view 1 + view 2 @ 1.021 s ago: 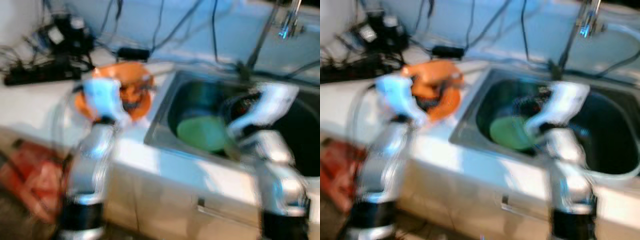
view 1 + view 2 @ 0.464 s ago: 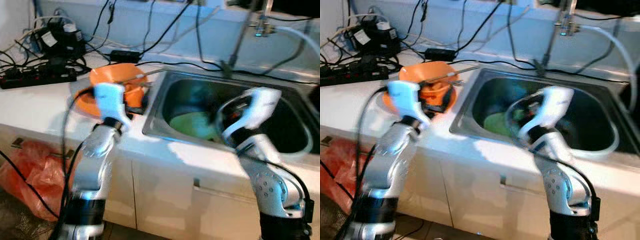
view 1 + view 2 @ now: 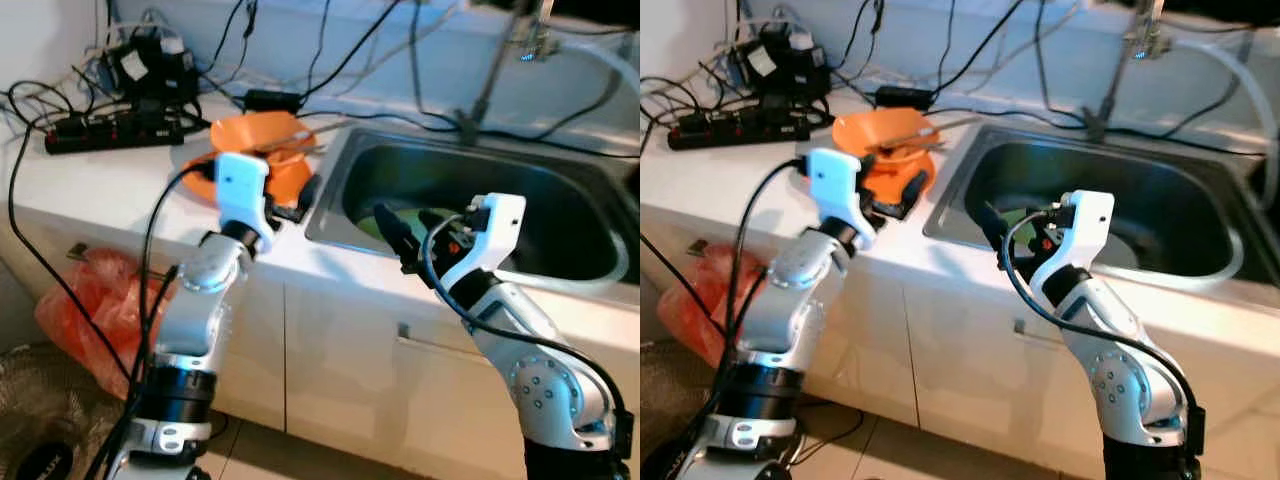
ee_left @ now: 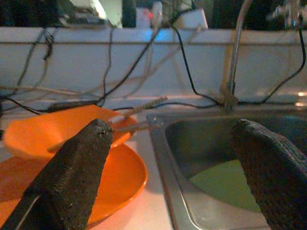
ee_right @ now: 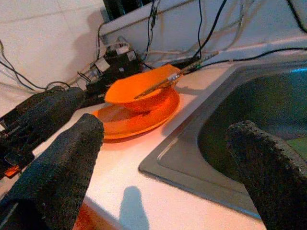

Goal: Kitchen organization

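An orange bowl [image 3: 262,133] sits on an orange plate [image 4: 120,179] at the bench's sink [image 3: 480,190] edge. My left gripper [image 3: 300,200] and right gripper [image 3: 392,235] hover wide open, holding nothing, over the bench's front edge.

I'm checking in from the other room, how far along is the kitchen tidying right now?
Nothing looks put away yet. The orange bowl with a utensil in it sits on the orange plate on the counter beside the sink, and a green plate lies in the sink. Nothing is in hand: the left gripper and right gripper are open and empty, near the counter's front edge.
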